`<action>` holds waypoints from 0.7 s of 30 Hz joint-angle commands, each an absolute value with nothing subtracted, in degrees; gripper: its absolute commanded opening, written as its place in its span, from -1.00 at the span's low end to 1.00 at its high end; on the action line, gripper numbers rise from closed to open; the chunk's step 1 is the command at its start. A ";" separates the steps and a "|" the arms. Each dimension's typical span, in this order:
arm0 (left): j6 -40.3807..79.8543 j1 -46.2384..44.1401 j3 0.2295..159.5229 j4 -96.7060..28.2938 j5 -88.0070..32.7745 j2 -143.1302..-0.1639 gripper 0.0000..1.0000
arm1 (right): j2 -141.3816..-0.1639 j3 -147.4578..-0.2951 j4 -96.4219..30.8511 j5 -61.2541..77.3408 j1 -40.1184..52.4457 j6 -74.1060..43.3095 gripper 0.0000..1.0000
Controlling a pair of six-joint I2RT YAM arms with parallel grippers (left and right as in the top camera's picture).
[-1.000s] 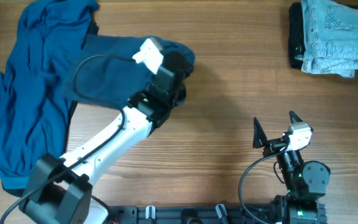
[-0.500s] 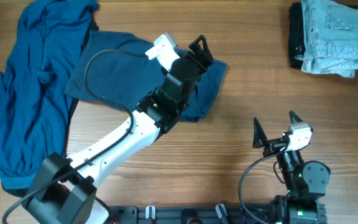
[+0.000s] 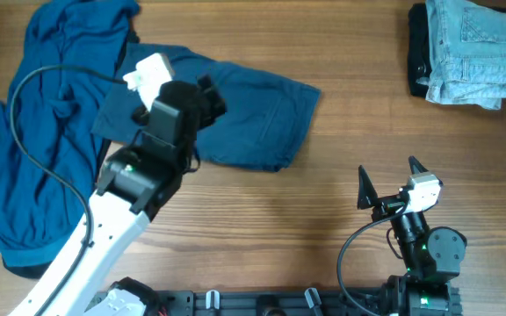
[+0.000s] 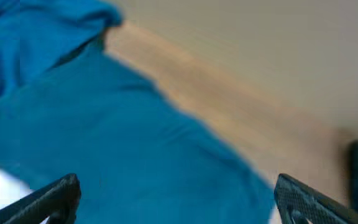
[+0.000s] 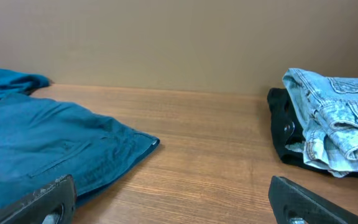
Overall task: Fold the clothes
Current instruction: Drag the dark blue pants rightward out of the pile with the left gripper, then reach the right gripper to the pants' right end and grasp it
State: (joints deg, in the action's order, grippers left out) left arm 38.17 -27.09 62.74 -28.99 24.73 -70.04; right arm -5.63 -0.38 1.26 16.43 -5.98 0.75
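My left pincer is hovering open over spread dark navy cloth; pale denim jeans folded; mid-blue garment waiting.

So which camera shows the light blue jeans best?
The overhead view: the folded jeans show from above, nearly whole. The right wrist view catches only their side, cut off at the picture's edge. The left wrist view misses them.
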 commanded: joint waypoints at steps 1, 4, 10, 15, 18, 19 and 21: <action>37.12 -24.38 62.59 -34.44 20.36 -70.65 1.00 | -5.32 -0.30 1.34 16.12 -5.85 1.34 1.00; 38.06 -23.40 62.59 -38.87 20.36 -72.38 0.99 | -5.32 -0.30 5.30 20.95 -5.85 -3.88 0.99; 38.37 -23.22 62.59 -40.36 18.70 -78.17 1.00 | -5.32 -0.30 6.81 27.44 -5.85 -47.46 1.00; 38.35 -23.24 62.59 -42.04 16.29 -79.31 1.00 | -5.32 -0.32 16.32 33.74 -5.85 -53.98 1.00; 38.35 -23.22 62.59 -41.41 16.29 -79.31 0.99 | -5.45 -2.31 19.33 34.81 -5.85 -51.75 1.00; 38.35 -23.22 62.59 -41.41 16.29 -79.31 0.99 | -5.96 -3.86 18.70 34.81 -5.85 -48.84 0.99; 38.35 -23.24 62.59 -41.45 16.29 -79.31 1.00 | -9.06 -7.81 16.14 34.22 -5.85 -44.66 0.99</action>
State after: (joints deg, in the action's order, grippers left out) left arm 38.02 -23.55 62.74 -41.58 16.69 -78.98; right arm -5.91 -1.87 17.47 33.10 -5.98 -49.95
